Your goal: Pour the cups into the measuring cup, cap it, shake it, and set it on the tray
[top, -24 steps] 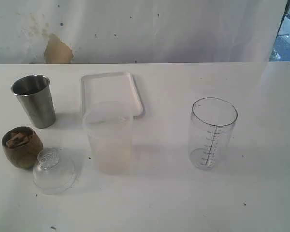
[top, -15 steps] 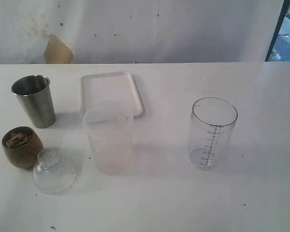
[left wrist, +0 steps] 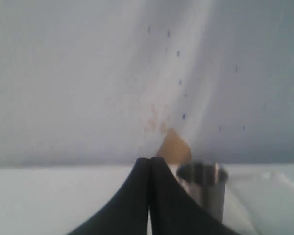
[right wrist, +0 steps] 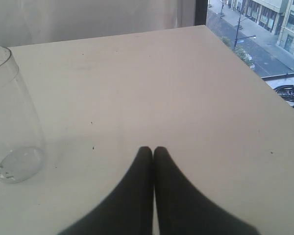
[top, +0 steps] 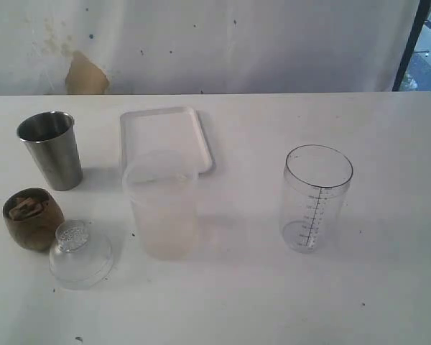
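Nothing moved; left fingers (left wrist: pixel 131 208), right fingers (right wrist: pixel 137 196) closed, empty; frosted tumbler (top: pixel 162 208) seemingly hides tray (top: pixel 161 129) edge.

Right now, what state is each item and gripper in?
steel tumbler: upright, untouched.
wooden cup: upright, pale pieces inside.
measuring cup: upright, uncapped, looks empty.
domed lid: off, lying beside wooden cup.
frosted tumbler: upright, open.
tray: flat, measuring cup not on it.
left gripper: shut, holding nothing.
right gripper: shut, holding nothing.

On worktop (top: pixel 258 287), far left: steel tumbler (top: pixel 50 149), wooden cup (top: pixel 33 218) before it, domed lid (top: pixel 80 254) just beside. Centre back: tray (top: pixel 165 129), frosted tumbler (top: pixel 161 205) directly before. Well right: measuring cup (top: pixel 316 198).
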Controlling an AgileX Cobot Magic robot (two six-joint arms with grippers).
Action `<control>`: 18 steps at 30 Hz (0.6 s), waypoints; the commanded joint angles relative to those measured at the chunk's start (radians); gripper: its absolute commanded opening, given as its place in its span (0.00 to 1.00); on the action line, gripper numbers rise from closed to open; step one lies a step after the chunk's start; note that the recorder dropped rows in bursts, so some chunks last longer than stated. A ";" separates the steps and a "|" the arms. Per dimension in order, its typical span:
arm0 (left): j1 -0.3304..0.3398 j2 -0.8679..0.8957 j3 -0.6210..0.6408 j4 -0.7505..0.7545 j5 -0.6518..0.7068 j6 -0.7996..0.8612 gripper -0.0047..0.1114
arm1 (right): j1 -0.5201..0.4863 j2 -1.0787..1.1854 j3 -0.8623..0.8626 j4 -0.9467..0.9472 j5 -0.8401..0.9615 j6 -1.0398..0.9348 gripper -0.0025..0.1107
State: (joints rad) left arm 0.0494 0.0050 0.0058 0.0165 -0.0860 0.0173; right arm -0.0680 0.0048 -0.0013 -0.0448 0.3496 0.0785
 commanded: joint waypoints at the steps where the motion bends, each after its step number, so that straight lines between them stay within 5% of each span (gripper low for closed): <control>1: -0.003 -0.005 -0.006 -0.016 -0.304 -0.170 0.04 | 0.003 -0.005 0.001 -0.003 -0.005 0.004 0.02; 5: -0.003 -0.005 -0.006 0.011 -0.357 -0.456 0.04 | 0.003 -0.005 0.001 -0.003 -0.005 0.004 0.02; 10: -0.003 0.010 -0.008 0.157 -0.433 -0.514 0.09 | 0.003 -0.005 0.001 -0.003 -0.005 0.004 0.02; 13: -0.003 0.118 -0.074 0.173 -0.433 -0.509 0.43 | 0.003 -0.005 0.001 -0.003 -0.005 0.004 0.02; 14: -0.003 0.178 -0.099 0.176 -0.441 -0.509 0.73 | 0.003 -0.005 0.001 -0.003 -0.005 0.004 0.02; 15: -0.003 0.206 -0.109 0.176 -0.436 -0.509 0.85 | 0.003 -0.005 0.001 -0.003 -0.005 0.004 0.02; 16: -0.003 0.275 -0.124 0.226 -0.419 -0.511 0.94 | 0.003 -0.005 0.001 -0.003 -0.005 0.004 0.02; 18: -0.003 0.379 -0.124 0.333 -0.421 -0.533 0.94 | 0.003 -0.005 0.001 -0.003 -0.005 0.004 0.02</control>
State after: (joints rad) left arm 0.0494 0.3026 -0.1094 0.2535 -0.5171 -0.4904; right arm -0.0680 0.0048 -0.0013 -0.0448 0.3496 0.0785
